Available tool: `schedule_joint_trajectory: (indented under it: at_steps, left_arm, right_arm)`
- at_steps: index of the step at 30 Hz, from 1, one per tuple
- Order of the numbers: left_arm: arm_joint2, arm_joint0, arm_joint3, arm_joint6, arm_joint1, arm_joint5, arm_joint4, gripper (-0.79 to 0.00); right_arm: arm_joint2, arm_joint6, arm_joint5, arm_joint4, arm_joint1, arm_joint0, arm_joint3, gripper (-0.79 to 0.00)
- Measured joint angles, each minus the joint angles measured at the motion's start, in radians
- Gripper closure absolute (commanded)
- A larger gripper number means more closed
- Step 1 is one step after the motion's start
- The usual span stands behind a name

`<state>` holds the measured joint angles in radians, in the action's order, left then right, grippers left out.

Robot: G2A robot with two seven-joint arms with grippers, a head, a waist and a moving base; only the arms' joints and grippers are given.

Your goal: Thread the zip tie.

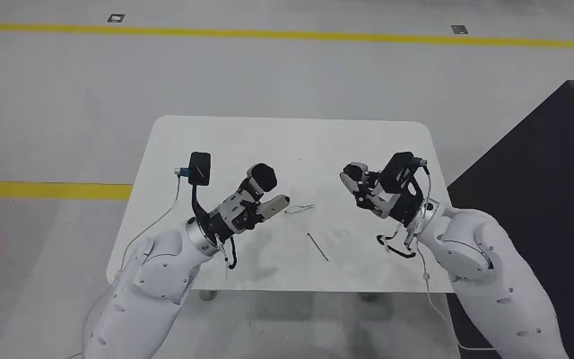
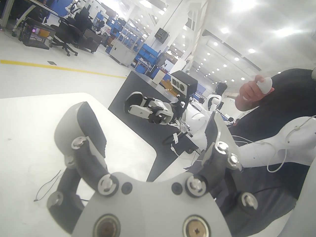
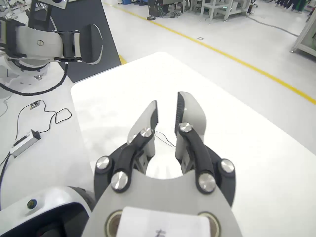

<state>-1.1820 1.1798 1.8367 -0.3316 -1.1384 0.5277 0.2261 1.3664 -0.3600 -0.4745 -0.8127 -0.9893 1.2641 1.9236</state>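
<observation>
Saw thin black plastic zip tie lying flat on white rectangular table, untouched, between arms. Judged it featherlight, springy, slick, hard to pinch off flat surface; I'd grip near one end. My left gripper had fingers spread wide, empty, just beside second bent dark strand. My right gripper had fingers slightly parted, empty, apart from tie.

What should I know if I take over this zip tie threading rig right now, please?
Left end effector: open, empty, over the table.
Right end effector: open, empty.
A dark zip tie lies straight on the table between the arms. A thin bent strand lies close to the left end effector.
Done: nothing gripped or threaded yet.
Left: pick up the tie and thread it.
</observation>
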Motion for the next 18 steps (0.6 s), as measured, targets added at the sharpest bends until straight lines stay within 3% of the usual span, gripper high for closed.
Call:
schedule_joint_trajectory:
  at_steps: [5,7,14,16,18]
  left_arm:
    - [0.0,0.0,0.0,0.0,0.0,0.0,0.0,-0.785]
    - [0.0,0.0,0.0,0.0,0.0,0.0,0.0,-0.785]
    - [0.0,0.0,0.0,0.0,0.0,0.0,0.0,-0.785]
    - [0.0,0.0,0.0,0.0,0.0,0.0,0.0,-0.785]
    - [0.0,0.0,0.0,0.0,0.0,0.0,0.0,-0.785]
  right_arm:
    - [-0.002,-0.008,-0.001,0.003,0.0,-0.009,-0.004,-0.001]
    - [-0.002,-0.008,-0.001,0.003,0.0,-0.009,-0.004,-0.03]
    - [-0.002,-0.008,-0.001,0.003,0.0,-0.009,-0.004,-0.47]
    - [-0.002,-0.008,-0.001,0.003,0.0,-0.009,-0.004,-0.546]
    - [-0.002,-0.008,-0.001,0.003,0.0,-0.009,-0.004,-0.571]
